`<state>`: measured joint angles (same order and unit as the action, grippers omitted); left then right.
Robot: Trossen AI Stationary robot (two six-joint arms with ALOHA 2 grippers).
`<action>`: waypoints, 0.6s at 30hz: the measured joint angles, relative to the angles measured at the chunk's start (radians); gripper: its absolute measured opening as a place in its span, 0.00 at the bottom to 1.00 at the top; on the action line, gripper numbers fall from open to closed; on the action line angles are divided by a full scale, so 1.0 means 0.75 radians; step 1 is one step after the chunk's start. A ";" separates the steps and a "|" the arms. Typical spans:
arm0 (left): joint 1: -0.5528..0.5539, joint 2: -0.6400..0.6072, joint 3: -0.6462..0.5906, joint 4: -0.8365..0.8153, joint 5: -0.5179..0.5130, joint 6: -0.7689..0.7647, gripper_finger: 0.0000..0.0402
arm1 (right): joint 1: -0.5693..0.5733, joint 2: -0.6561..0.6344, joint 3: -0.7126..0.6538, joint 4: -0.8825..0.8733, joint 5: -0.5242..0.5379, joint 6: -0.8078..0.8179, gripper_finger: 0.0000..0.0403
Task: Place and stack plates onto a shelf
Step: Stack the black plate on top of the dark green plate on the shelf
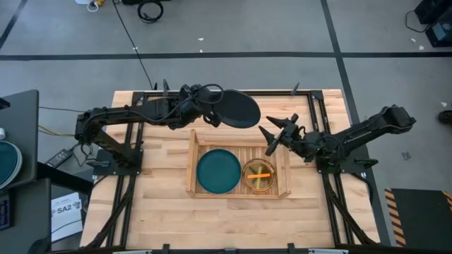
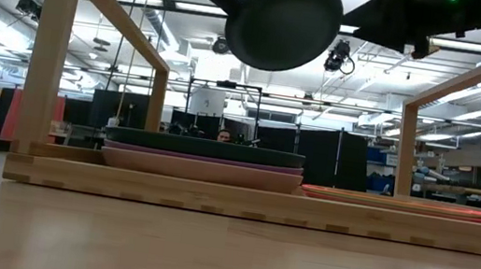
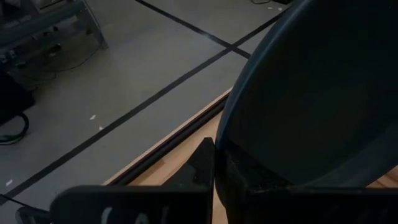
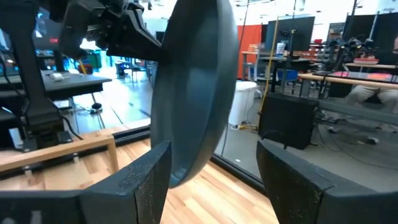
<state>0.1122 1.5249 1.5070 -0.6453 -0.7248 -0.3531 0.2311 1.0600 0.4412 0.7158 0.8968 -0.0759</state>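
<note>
Your left claw (image 1: 209, 115) is pinched tight on the dark grey plate (image 1: 234, 109), holding it up over the far edge of the wooden surface (image 1: 162, 204). Your right claw (image 1: 277, 130) is partly open and holds nothing. The shelf (image 1: 192, 159) holds a teal plate (image 1: 219, 171). Grey floor (image 1: 282, 28) lies around.

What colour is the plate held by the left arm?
Dark grey plate, gripped by the left gripper; clearest in the high view.

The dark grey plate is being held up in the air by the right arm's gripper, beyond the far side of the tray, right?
Not quite: the left gripper holds the dark grey plate, as the high view shows. The right gripper is open and empty. The plate does hang beyond the tray's far side.
</note>
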 joint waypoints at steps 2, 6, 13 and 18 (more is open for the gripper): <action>-0.006 0.000 0.000 0.000 0.000 0.000 0.03 | -0.016 0.031 0.000 0.039 -0.017 0.012 0.60; -0.007 0.000 0.000 0.000 0.000 -0.002 0.03 | -0.046 0.083 0.000 0.107 -0.029 0.027 0.60; -0.007 0.000 0.000 0.015 0.000 -0.003 0.03 | -0.117 0.155 0.000 0.230 -0.107 0.112 0.60; -0.007 0.000 0.000 0.026 0.000 -0.003 0.03 | -0.170 0.200 0.000 0.310 -0.119 0.193 0.59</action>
<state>0.1069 1.5249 1.5070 -0.6257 -0.7246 -0.3550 0.1033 1.2097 0.4412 0.9481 0.8076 0.0689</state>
